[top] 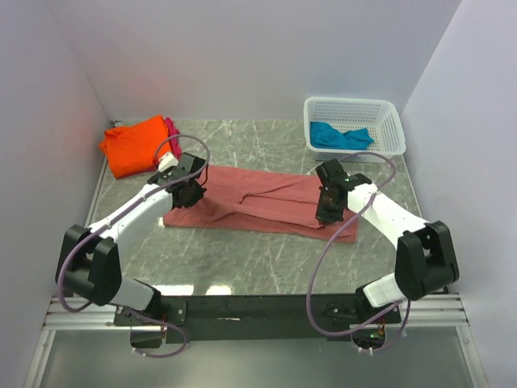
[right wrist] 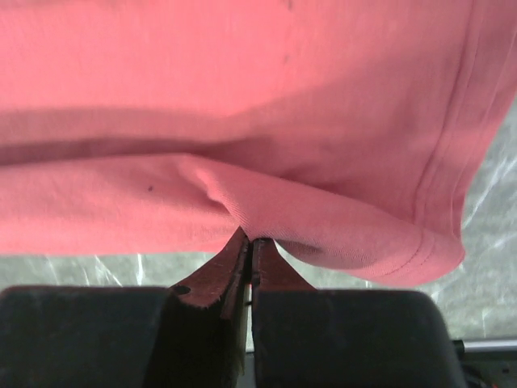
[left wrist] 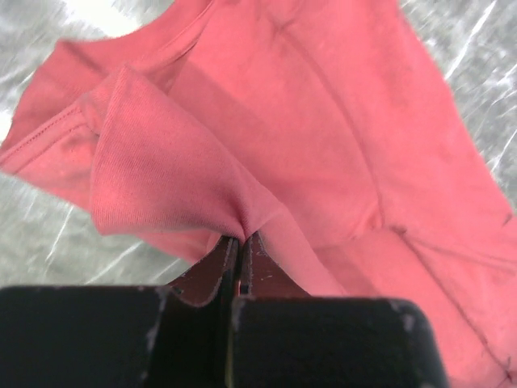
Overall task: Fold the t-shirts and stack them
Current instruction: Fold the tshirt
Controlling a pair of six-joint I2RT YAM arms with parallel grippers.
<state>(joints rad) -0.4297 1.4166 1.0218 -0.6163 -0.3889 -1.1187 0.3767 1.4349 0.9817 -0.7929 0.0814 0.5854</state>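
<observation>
4 t-shirts, salmon-pink tee point(top: 266, 198), orange tee point(top: 133, 147), magenta tee point(top: 171, 128), teal tee point(top: 335, 135), 1 basket point(top: 389, 107), 2 hands: L hand point(top: 191, 198), R hand point(top: 327, 217)

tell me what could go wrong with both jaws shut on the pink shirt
The left jaws and right jaws each hold only a small pinch of the salmon-pink shirt; it may slip out on lifting. The left pinch gathers bunched cloth, so the fold could come out crooked. The orange shirt lies nearby and might get dragged.
</observation>
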